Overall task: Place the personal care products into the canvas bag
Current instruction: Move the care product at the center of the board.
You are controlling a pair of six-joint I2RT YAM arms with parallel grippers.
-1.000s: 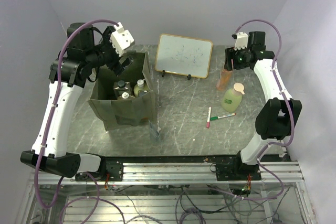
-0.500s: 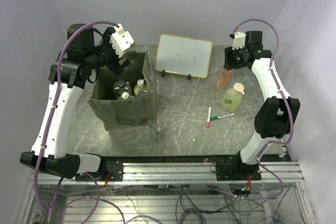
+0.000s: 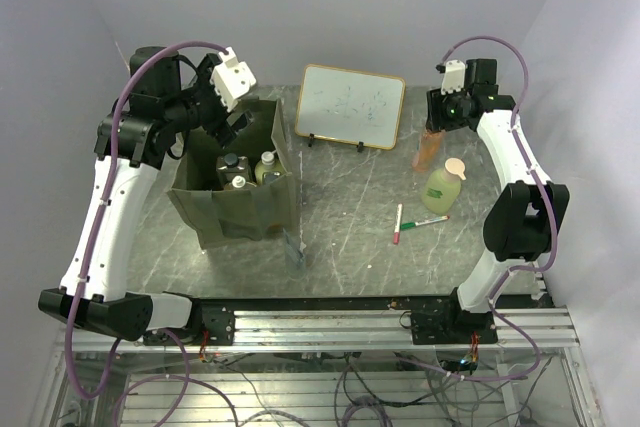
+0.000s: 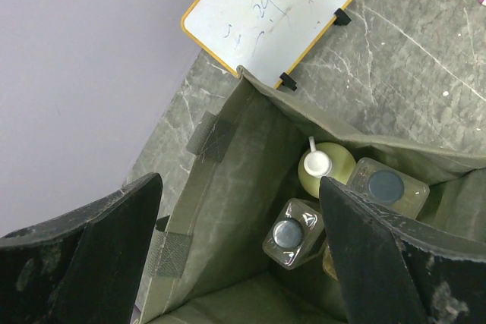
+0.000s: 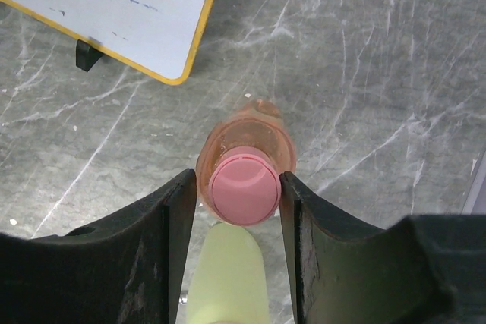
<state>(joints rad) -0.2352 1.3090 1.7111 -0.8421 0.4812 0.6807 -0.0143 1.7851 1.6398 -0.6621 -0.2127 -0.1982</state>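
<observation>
The olive canvas bag [image 3: 240, 209] stands open at the left. Inside it are a yellow-green bottle with a white cap [image 4: 323, 166] and two clear dark-capped bottles [image 4: 292, 231] [image 4: 386, 187]. My left gripper [image 4: 239, 184] hangs open above the bag's mouth and holds nothing. At the right, my right gripper [image 5: 239, 184] is closing on the pink cap of the orange bottle [image 5: 244, 191], which stands on the table [image 3: 428, 150]. A green bottle with a peach pump [image 3: 443, 185] stands just in front of it and shows as a pale shape [image 5: 224, 271] under the jaws.
A wood-framed whiteboard [image 3: 352, 105] stands at the back centre, close to the left of the orange bottle. A red marker [image 3: 398, 223] and a green marker [image 3: 428, 220] lie on the marble table near the green bottle. Walls close in at both sides.
My right gripper's jaws have narrowed around the orange bottle's cap. The left gripper still hangs open over the bag.
</observation>
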